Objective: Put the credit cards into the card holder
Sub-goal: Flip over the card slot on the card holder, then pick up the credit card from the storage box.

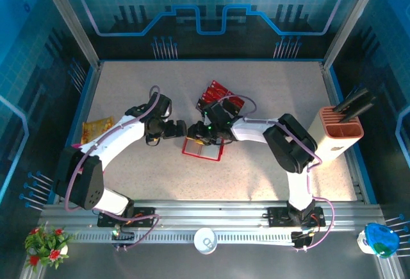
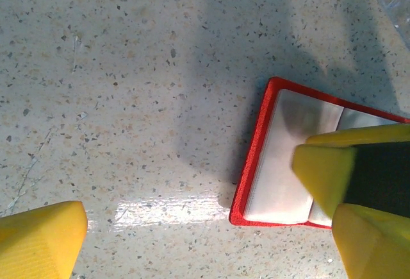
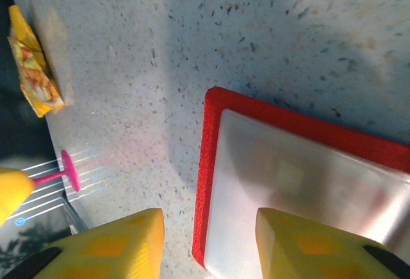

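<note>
Red-rimmed card holder (image 3: 206, 163), open and flat, directly under the right gripper (image 3: 208, 240): jaws partly apart, empty, astride one edge. Lies with long side running from one gripper toward the other. Spread wide and empty, left gripper (image 2: 189, 192), one jaw over the holder. Just beyond the right gripper, credit cards (image 1: 220, 92) in a stack, nearer that arm.

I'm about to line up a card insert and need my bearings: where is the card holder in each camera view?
Top external: card holder mid-table, just nearer than the credit cards.
Left wrist: card holder at right edge, lower half.
Right wrist: card holder at lower right.
Shared landmark: its red rim corner against the speckled table.
</note>
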